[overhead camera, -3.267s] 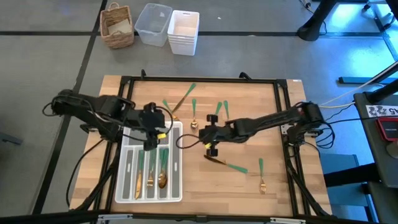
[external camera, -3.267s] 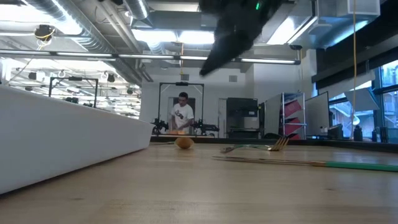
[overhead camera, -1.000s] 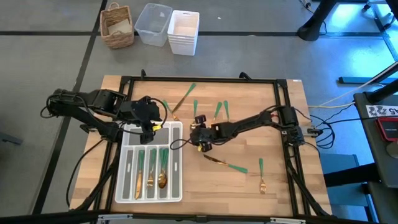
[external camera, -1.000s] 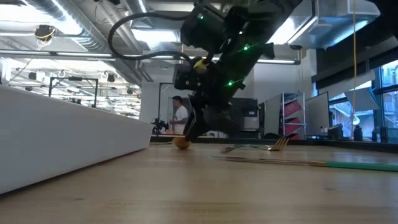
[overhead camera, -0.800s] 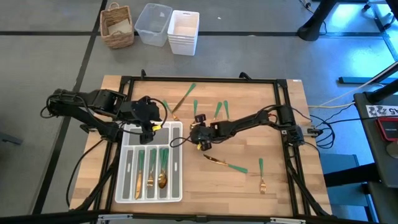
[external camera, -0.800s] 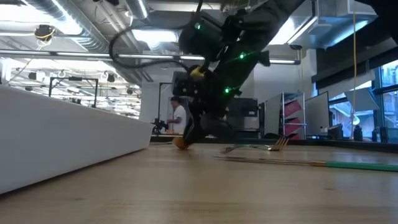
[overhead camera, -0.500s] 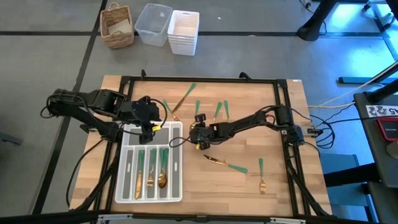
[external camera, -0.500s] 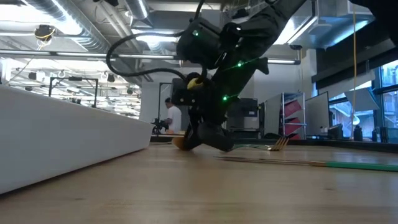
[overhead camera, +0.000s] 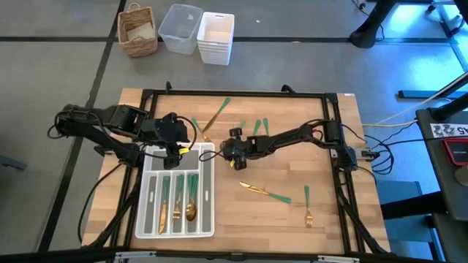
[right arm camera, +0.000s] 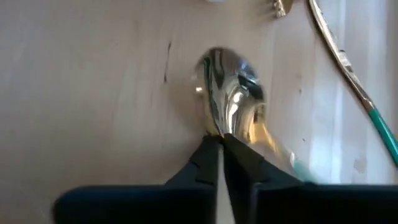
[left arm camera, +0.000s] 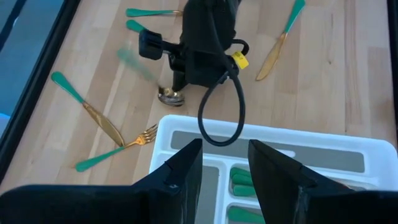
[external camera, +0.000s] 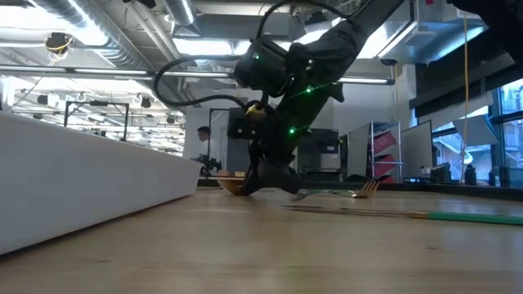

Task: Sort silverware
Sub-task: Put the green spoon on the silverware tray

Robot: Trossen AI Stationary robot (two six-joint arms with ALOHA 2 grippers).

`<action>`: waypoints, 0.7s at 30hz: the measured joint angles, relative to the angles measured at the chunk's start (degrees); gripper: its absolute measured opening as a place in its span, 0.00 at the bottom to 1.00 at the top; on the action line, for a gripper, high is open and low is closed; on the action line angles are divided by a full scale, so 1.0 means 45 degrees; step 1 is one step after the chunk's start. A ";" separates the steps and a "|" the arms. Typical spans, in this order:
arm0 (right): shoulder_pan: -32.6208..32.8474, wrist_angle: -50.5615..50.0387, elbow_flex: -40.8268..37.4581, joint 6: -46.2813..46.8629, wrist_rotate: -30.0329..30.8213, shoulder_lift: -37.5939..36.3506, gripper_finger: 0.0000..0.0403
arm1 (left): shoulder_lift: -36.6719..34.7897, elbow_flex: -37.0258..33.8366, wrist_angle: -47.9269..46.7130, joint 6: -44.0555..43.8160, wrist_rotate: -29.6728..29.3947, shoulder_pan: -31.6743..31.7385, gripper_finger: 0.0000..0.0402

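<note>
The silverware has gold heads and green handles. Several pieces lie in the white tray [overhead camera: 178, 219]. A knife [overhead camera: 213, 115], another knife [overhead camera: 262, 191], a fork [overhead camera: 308, 209] and more pieces [overhead camera: 260, 128] lie loose on the wood. My right gripper [overhead camera: 232, 151] [right arm camera: 221, 140] is down at the table just right of the tray's far end, shut on a gold spoon [right arm camera: 227, 106] [left arm camera: 169, 95]. My left gripper [left arm camera: 224, 168] [overhead camera: 175, 143] hovers open above the tray's far end. My right gripper pinches the spoon between its two fingertips at the near rim of the bowl [right arm camera: 217, 129], beside the neck. The fingers come from above, slanting down. The bowl [external camera: 231, 186] rests on the table; the green handle [right arm camera: 300, 169] runs off past the fingers.
A black frame rail [overhead camera: 234, 93] runs around the wooden table. Beyond the far edge stand a wicker basket [overhead camera: 138, 31], a clear bin [overhead camera: 180, 28] and stacked white bins [overhead camera: 216, 36]. The tray's wall [external camera: 90, 192] fills the left of the low view. Bare wood lies on the table's right side.
My right gripper has moved a little toward the far edge and come down to the table at the spoon. The spoon's bowl has stayed on the table, shifted slightly. The left arm has shifted slightly.
</note>
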 joint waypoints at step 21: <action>0.0039 -0.0092 0.0344 0.0033 0.0470 0.0034 0.03 | 0.0000 -0.0827 0.0042 -0.0725 -0.0010 0.0000 0.30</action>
